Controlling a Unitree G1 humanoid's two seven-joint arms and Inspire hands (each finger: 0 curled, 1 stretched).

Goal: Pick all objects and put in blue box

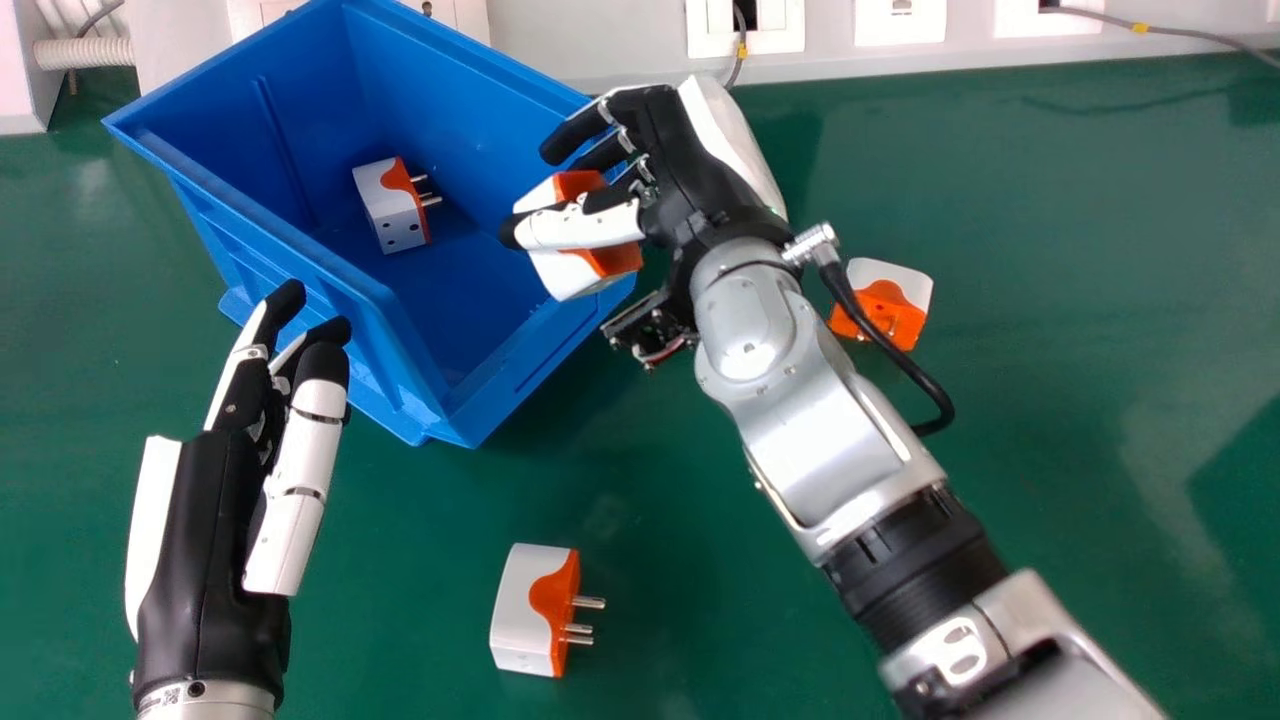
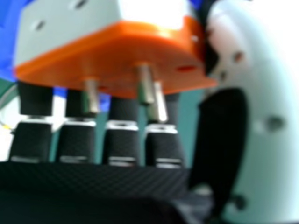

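The left hand (image 1: 208,575) is relaxed, fingers nearly straight, just short of the box (image 1: 430,80). Beyond its fingertips, the box holds one plug (image 1: 390,208). Right of that hand, on the table (image 1: 420,540), sits a second plug (image 1: 528,610), best taken by its body, away from the pins. A third plug (image 1: 572,278) is at the box's right rim, grasped by the right hand (image 1: 690,150); it looks light and stiff, probably smooth enough to slip. Right of that wrist lies a fourth plug (image 1: 895,308).
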